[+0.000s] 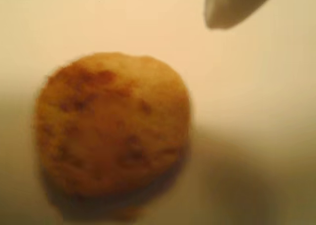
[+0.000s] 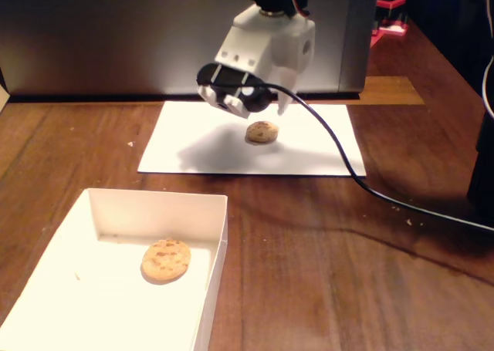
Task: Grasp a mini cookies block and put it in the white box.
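A round golden mini cookie [image 2: 262,132] lies on a flat white paper sheet [image 2: 193,146]; the wrist view shows this cookie [image 1: 112,126] close up and blurred. My gripper [image 2: 257,113] hangs just above it, below the white wrist housing. Only one pale fingertip [image 1: 228,8] shows, at the wrist view's top right, clear of the cookie and with no second finger against it. The jaws hold nothing. The white box [image 2: 158,203] stands at the front left with a second cookie [image 2: 165,259] inside.
A black cable [image 2: 363,183] trails from the wrist across the brown wooden table to the right. A grey panel stands behind the paper. A dark object [image 2: 482,166] sits at the right edge, and red parts [image 2: 390,19] lie at the far back.
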`<state>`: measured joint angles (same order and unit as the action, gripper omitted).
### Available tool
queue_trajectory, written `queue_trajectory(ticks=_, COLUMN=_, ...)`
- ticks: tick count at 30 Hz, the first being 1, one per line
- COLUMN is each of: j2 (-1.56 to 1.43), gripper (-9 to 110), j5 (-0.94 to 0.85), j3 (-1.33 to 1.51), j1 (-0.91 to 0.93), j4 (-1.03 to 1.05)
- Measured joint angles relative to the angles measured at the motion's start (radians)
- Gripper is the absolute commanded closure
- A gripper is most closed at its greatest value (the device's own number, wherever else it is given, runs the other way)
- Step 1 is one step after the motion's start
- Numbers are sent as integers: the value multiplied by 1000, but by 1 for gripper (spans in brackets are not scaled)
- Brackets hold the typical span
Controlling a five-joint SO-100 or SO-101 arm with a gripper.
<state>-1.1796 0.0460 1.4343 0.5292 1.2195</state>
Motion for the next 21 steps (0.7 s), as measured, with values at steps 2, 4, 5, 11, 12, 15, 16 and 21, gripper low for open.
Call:
queue_trajectory(ticks=2, j2=0, gripper=64, j5=0, j3=15, j1=0, j4=0)
queue_trajectory(ticks=4, j2=0, gripper=64, j5=0, j3=18, j1=0, j4=0)
queue_trajectory(ticks=5, j2=0, gripper=64, j5=0, j3=18, j1=-2, j4=0)
queue_trajectory(ticks=11, j2=0, gripper=64, j5=0, j3=18, j1=-25, j4=0)
queue_trajectory(ticks=12, j2=0, gripper=64, j5=0, j3=18, j1=-32, j4=0)
queue_trajectory(ticks=15, j2=0, gripper=64, j5=8, j3=18, j1=-40, j4=0)
queue_trajectory(ticks=16, j2=0, gripper=64, j5=8, j3=18, j1=-40, j4=0)
queue_trajectory(ticks=21, j2=0, gripper=64, j5=29, j3=18, j1=-34, j4=9)
